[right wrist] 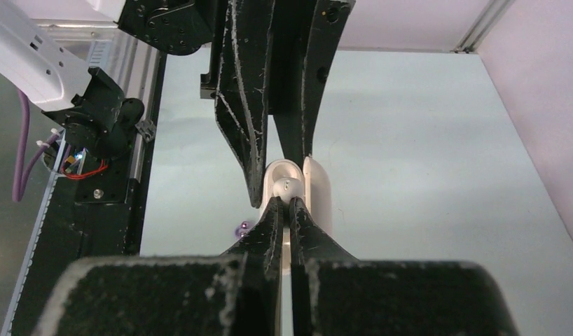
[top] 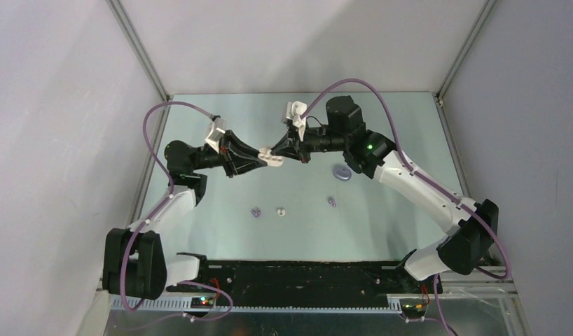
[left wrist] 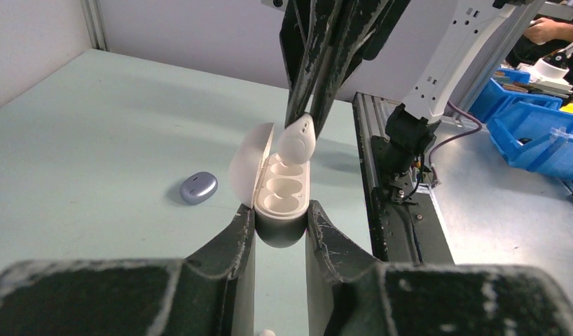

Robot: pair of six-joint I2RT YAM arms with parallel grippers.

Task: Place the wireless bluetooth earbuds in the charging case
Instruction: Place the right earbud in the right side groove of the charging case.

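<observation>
The white charging case (left wrist: 284, 190) hangs above the table with its lid (left wrist: 250, 162) swung open to the left, and my left gripper (left wrist: 281, 218) is shut on its lower body. Two round sockets in it show empty. My right gripper (right wrist: 288, 204) is shut on a white earbud (right wrist: 288, 187) and holds it just over the far end of the case; that same earbud (left wrist: 296, 140) shows pinched between its fingers. In the top view both grippers meet mid-table at the case (top: 272, 157). A white earbud (top: 280, 211) and two purple earbuds (top: 256, 211) (top: 331, 201) lie on the table.
A closed purple case (top: 342, 173) rests on the table right of the grippers, also visible as the purple case (left wrist: 198, 187) beside the held one. The black base rail (top: 305, 276) runs along the near edge. Grey walls enclose the table.
</observation>
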